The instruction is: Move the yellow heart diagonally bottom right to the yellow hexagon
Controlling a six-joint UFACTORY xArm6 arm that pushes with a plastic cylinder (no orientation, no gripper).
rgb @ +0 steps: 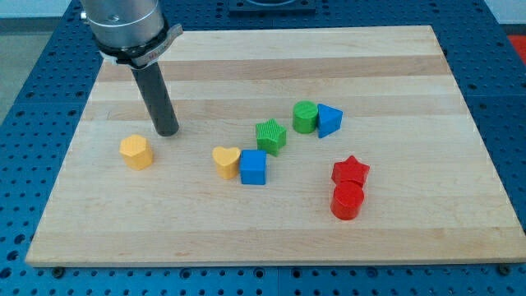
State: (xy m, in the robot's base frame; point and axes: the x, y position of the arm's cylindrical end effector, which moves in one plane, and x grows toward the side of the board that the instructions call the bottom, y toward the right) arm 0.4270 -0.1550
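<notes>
The yellow heart lies near the board's middle, touching the left side of a blue cube. The yellow hexagon sits at the view's left, apart from the heart. My tip rests on the board just above and right of the hexagon, and to the upper left of the heart, touching neither.
A green star sits above and right of the blue cube. A green cylinder and a blue triangle stand together further right. A red star and red cylinder lie at the lower right. The wooden board is ringed by blue pegboard.
</notes>
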